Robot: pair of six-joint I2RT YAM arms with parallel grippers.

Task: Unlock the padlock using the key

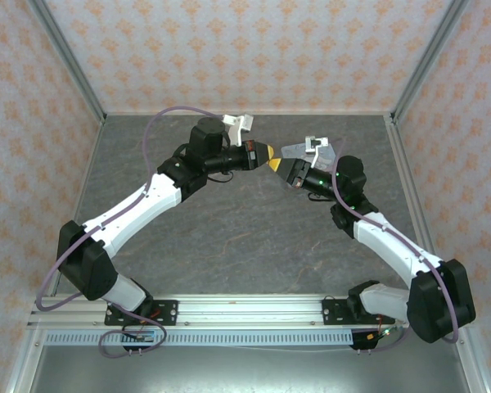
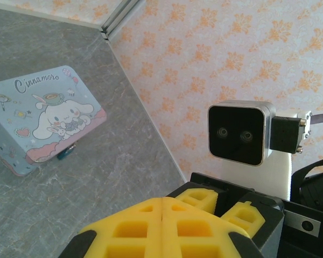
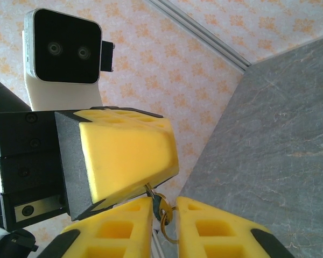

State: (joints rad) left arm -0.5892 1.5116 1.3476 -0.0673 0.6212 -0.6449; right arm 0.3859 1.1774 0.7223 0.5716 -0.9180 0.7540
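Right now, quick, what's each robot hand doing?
Left hand: closed, pinching the small brass-coloured metal key on its ring.
Right hand: a little apart around that key; whether it grips cannot be told.

On the top of the pale blue tin (image 2: 21,153) a word was printed in dark, slanted, handwriting-style letters: "Cinnamoro", beginning with a large looping capital C. It ran across the upper left part of the top, rising slightly toward the right. It stood just above the cartoon white puppy (image 2: 58,114) with long ears. Any letters after the last "o" were too small and blurred to read.
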